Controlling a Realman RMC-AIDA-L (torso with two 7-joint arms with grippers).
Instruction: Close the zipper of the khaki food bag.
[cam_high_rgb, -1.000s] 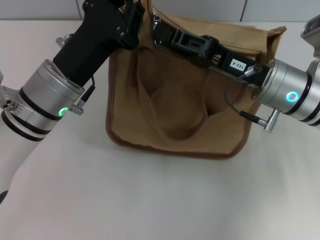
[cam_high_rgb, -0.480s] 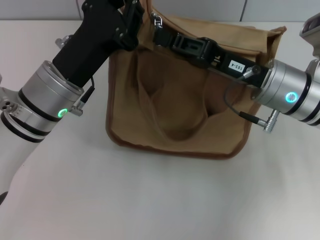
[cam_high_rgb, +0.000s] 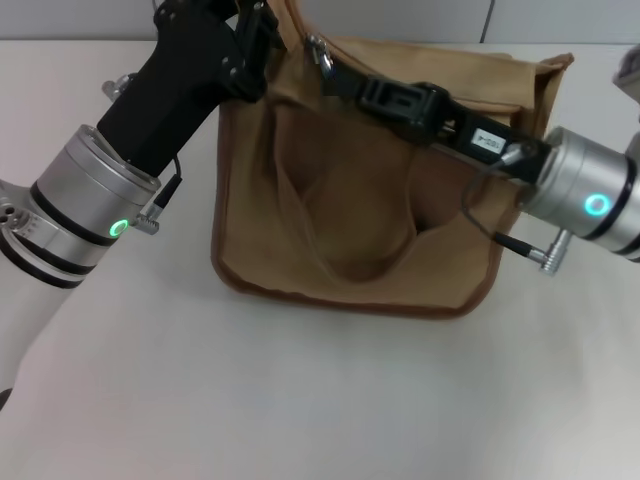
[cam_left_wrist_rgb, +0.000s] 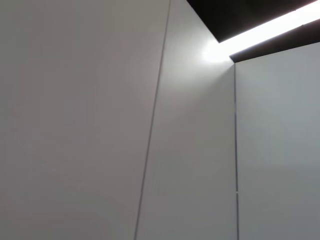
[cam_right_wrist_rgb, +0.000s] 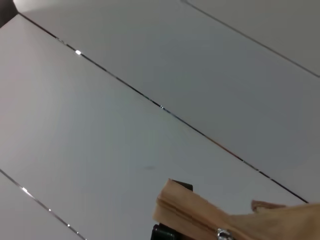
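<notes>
The khaki food bag (cam_high_rgb: 355, 200) lies on the white tabletop (cam_high_rgb: 300, 400), with its soft loop handle on the near face and its zippered top edge on the far side. The right tool (cam_high_rgb: 330, 68) reaches across that top edge and is at the silver pull tab of the zipper (cam_high_rgb: 322, 55), close to the bag's far left corner; it seems to pinch the tab, but I cannot tell this surely. The left tool (cam_high_rgb: 262, 25) is at the same corner; it is pressed almost together. To do this step well, the left tool should keep the corner firm while the right one pulls the tab straight along the zipper line, slowly and without lifting, because the soft cloth folds easily.
</notes>
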